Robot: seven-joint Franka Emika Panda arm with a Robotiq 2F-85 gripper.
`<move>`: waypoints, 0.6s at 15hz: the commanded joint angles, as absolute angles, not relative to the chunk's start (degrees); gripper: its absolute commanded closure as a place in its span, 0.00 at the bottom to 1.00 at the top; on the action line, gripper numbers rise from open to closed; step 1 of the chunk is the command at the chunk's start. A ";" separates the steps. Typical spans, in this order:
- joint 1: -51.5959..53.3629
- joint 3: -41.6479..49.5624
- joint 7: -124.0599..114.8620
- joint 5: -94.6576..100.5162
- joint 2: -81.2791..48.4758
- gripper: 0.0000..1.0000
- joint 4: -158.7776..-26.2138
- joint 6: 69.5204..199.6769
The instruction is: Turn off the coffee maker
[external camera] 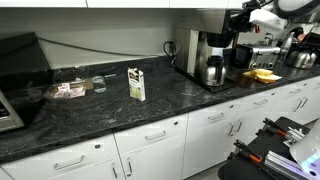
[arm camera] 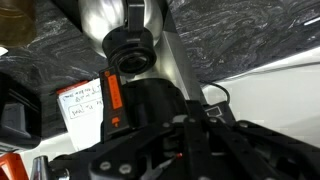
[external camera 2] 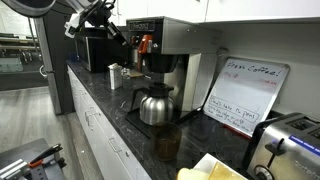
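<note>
- Coffee maker (external camera: 207, 52) stands on the dark marbled counter (external camera: 100, 112), toward the far end and against the back wall; also seen in an exterior view (external camera 2: 165, 60).
- Steel carafe (external camera 2: 154, 106) sits on the maker's base under the brew head; also in an exterior view (external camera: 213, 71).
- An orange-red switch (external camera 2: 143, 44) shows on the upper front of the maker.
- The robot arm comes in from above. The gripper (external camera 2: 120, 37) is up at the maker's top front, just beside the switch side. Can't tell whether it touches.
- In an exterior view the gripper (external camera: 238, 24) sits above and beside the maker's top.
- Grip state: can't tell. The fingers are too small and dark in both exterior views, and the wrist view shows only the blurred dark gripper body (arm camera: 170, 135).
- The wrist view looks down on the carafe's steel body (arm camera: 105, 18) and black lid (arm camera: 130, 50), with marbled counter around it.
- Whiteboard (external camera 2: 245, 95) with handwriting leans on the wall just past the maker; a toaster (external camera 2: 285, 148) is beyond it.
- A small carton (external camera: 136, 83) stands upright mid-counter, well apart from the maker.
- A kettle (external camera: 300, 58) is at the far end of the counter.
- White cabinets (external camera: 150, 145) run below the counter.
</note>
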State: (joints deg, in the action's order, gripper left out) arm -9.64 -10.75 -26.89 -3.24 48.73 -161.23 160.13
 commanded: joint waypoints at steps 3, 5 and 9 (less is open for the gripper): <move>-10.02 -11.17 -26.19 -4.16 48.80 0.74 -161.10 159.92; -10.07 -11.16 -26.19 -4.15 48.80 0.92 -161.07 159.85; -10.52 -10.90 -26.22 -4.04 49.17 0.74 -161.13 158.97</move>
State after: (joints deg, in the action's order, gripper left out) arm -10.16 -10.50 -26.87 -3.19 49.11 -161.26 159.17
